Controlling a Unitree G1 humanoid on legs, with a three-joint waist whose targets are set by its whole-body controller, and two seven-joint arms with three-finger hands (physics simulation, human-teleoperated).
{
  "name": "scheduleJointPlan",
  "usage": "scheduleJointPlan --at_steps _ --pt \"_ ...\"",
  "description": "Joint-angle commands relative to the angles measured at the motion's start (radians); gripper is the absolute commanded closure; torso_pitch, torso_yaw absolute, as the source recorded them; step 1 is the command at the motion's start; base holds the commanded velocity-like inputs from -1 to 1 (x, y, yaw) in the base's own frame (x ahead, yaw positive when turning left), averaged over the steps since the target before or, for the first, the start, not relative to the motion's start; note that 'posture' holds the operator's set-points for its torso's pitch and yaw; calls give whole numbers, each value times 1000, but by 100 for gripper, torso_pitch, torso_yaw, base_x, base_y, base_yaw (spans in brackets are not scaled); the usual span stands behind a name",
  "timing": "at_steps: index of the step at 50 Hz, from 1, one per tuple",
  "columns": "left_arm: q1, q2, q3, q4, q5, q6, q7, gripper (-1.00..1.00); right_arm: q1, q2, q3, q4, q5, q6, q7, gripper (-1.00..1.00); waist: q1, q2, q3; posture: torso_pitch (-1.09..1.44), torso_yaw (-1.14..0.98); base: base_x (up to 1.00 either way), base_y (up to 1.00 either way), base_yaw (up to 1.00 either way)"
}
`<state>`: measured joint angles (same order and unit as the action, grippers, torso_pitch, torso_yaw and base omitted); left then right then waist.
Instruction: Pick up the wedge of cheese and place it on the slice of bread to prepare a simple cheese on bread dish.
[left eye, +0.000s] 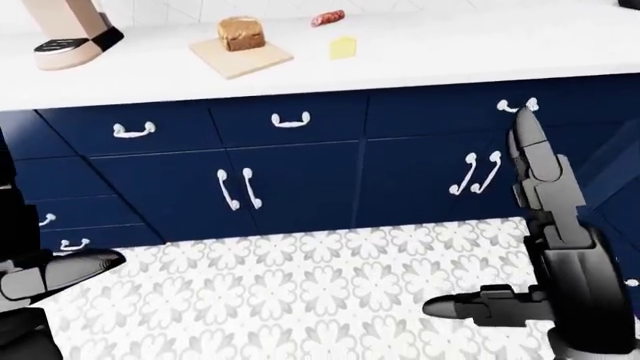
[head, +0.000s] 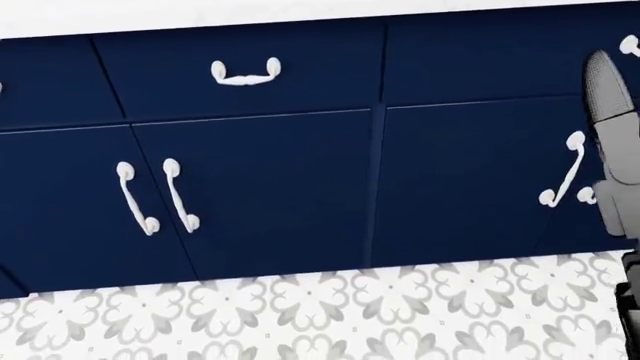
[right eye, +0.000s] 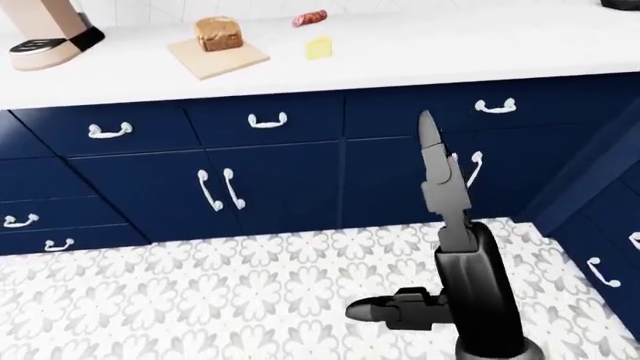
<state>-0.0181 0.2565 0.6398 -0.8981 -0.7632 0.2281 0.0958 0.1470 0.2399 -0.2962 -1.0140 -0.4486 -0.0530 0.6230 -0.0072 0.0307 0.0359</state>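
Looking over your arms, you see the wedge of cheese (left eye: 343, 47) on the white bench (left eye: 450, 52), just right of the slice of bread (left eye: 241, 33) on its cutting board (left eye: 241, 58). Your right hand (right eye: 440, 247) hangs spread, holding nothing; your left hand (left eye: 60, 274) is too cropped to tell.

Yellow cheese wedge (left eye: 343, 47) lies apart from bread (left eye: 241, 33) on board.

Cheese wedge (left eye: 343, 47) sits right of bread (left eye: 241, 33), seemingly apart.
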Motion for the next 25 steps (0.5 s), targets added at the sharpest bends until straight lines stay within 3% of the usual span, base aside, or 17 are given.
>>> scheduleJointPlan --at_steps 1,3,4,8,16,20,24,25 --pt "-11 11 8 -25 6 -22 -6 -100 8 -30 7 -33 74 9 -122 -100 0 2 -12 0 0 0 0 0" --pt "-12 11 8 -24 6 -22 -6 -100 24 -74 -2 -33 99 8 -213 -100 2 0 -12 0 0 0 0 0" --pt "-13 12 9 -24 5 -21 -5 -100 32 -72 -43 -33 109 -33 -303 -100 3 -1 -12 0 0 0 0 0" --pt "-12 12 12 -26 2 -21 -4 -100 60 -91 -79 -33 107 -69 -430 -100 6 -5 -12 0 0 0 0 0" --pt "-9 11 12 -28 -2 -21 -7 -100 72 -93 -73 -33 32 -107 -455 -100 4 -11 -12 0 0 0 0 0" --pt "-6 10 13 -31 -5 -20 -9 -100 68 -52 -126 -33 -92 -178 -553 -100 6 -11 -11 0 0 0 0 0" --pt "-4 9 14 -33 -7 -21 -10 -100 69 -7 -210 -33 -215 -293 -608 -100 7 -11 -10 0 0 0 0 0" --pt "-4 9 15 -34 -8 -20 -9 -100 64 0 -211 -33 -202 -291 -588 -100 8 -11 -10 0 0 0 0 0"
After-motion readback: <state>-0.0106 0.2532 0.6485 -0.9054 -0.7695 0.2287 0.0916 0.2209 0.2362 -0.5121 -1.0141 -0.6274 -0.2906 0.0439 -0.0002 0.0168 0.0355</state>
